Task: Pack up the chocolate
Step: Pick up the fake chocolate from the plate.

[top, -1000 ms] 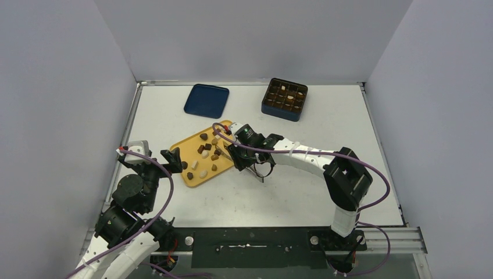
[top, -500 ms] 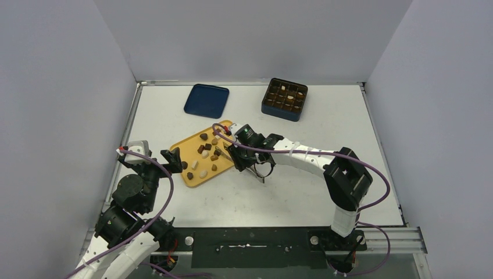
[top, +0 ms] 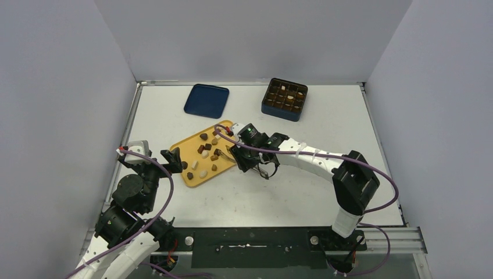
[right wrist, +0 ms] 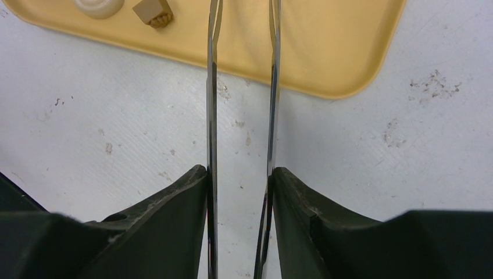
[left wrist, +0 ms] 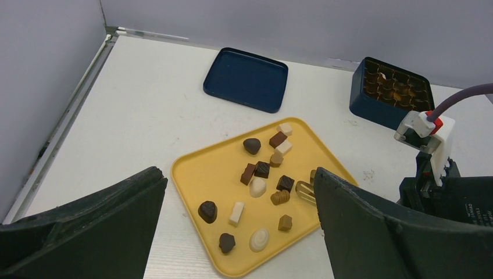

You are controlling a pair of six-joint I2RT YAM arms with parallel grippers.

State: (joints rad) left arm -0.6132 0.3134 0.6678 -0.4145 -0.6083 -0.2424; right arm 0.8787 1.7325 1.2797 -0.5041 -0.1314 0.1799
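My left gripper (left wrist: 236, 174) has its two dark fingers (left wrist: 87, 232) spread wide with nothing between them, filling the bottom corners of the left wrist view. Between them lies a rounded-corner yellow plastic tray (left wrist: 197, 174), turned like a diamond on the white table (left wrist: 145, 87). It holds about fifteen small chocolate pieces (left wrist: 262, 169). They are scattered in a loose band from the tray's upper right corner down to its lower middle. They are dark brown, caramel and white; some are domed, some blocky, one ridged. Two are elongated: a white bar (left wrist: 236, 213) and a brown bar (left wrist: 248, 174). Each has its long axis nearly upright in the frame, leaning slightly to the upper right. The rest are too squat to show a direction. At the upper right stands a dark blue gridded box (left wrist: 363, 104); a few pale pieces sit in its cells, too small to describe. A flat dark blue lid (left wrist: 245, 78) lies at top centre. In the right wrist view, my right gripper (right wrist: 239, 174) is pressed onto thin metal tweezers (right wrist: 213, 87). Their two blades run straight up the frame, apart, over the tray's near rim. Their tips leave the top edge, so I cannot tell whether they hold anything. At the upper left of that view sit a white ridged dome (right wrist: 96, 6) and a caramel block (right wrist: 153, 11).
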